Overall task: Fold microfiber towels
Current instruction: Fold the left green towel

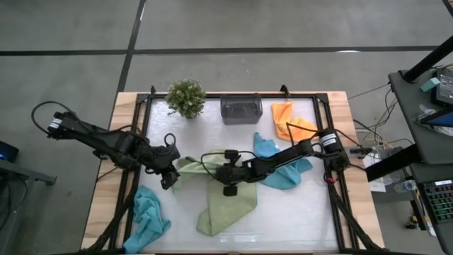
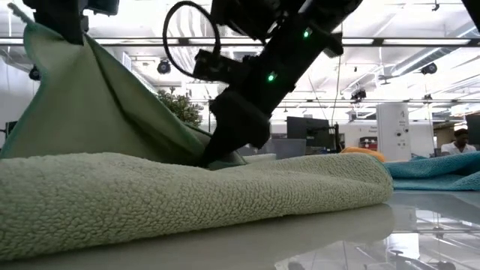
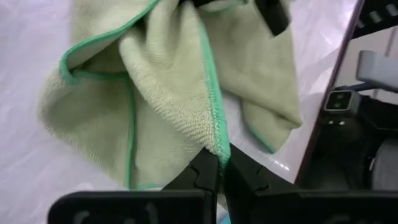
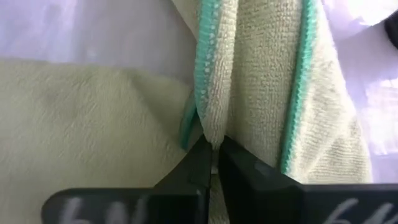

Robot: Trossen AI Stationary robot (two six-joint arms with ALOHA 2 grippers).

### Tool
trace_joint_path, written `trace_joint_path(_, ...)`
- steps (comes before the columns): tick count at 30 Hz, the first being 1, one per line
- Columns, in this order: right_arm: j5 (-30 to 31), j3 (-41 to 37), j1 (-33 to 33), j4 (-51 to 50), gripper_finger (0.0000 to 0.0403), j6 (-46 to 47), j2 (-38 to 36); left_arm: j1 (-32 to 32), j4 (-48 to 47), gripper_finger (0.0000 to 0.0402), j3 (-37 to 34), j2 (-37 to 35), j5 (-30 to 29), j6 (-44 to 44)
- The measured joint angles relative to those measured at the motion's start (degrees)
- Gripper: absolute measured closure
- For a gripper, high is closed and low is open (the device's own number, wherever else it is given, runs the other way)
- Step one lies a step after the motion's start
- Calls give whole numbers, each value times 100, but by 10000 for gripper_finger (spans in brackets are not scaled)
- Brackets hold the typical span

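Fingers of the left gripper (image 3: 221, 163) are pressed together on the teal-stitched edge of a light green towel (image 1: 225, 202) near the middle of the table (image 1: 297, 219), and the right gripper (image 4: 211, 152) pinches another hem of the same cloth. A teal-blue towel (image 1: 148, 216) lies at the table's front left corner, another (image 1: 283, 170) under the right arm, with the orange towel (image 1: 290, 120) behind it.

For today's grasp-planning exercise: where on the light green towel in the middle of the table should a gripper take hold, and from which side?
Grip the teal-stitched hem at a corner, pinching across the edge. The light green towel lies limp and crumpled, so only its thin hem gives firm purchase. Both grippers do this already: the left gripper and right gripper are each shut on a hem fold, coming from opposite sides.
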Motion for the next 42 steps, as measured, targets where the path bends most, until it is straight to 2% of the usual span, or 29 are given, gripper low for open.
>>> trace_joint_path(4, -40, -2, 0, -435, 372, -298, -287, -4, -76, 401, -16, 146, 0, 1)
trace_joint_path(8, -759, -11, -7, -811, 354, -298, -565, -4, -68, 401, -21, 312, -2, 0)
trace_joint_path(10, -1003, -21, -4, -942, 337, -239, -637, -4, -70, 401, -24, 421, -28, 0)
trace_joint_path(17, -1305, -121, 41, -1342, 260, 132, -663, -4, -70, 401, -33, 830, -26, 2)
trace_joint_path(22, -1817, -285, 159, -1498, 236, 390, -668, -2, -70, 401, -33, 994, 1, 2)
trace_joint_path(26, -1821, -375, 295, -1603, 235, 456, -668, 0, -70, 402, -35, 1028, 4, 2)
trace_joint_path(33, -1147, -520, 293, -1525, 238, 451, -668, 0, -70, 402, -35, 990, 11, 4)
trace_joint_path(42, -1149, -855, 264, -1110, 247, 372, -668, 0, -68, 402, -35, 978, 11, 4)
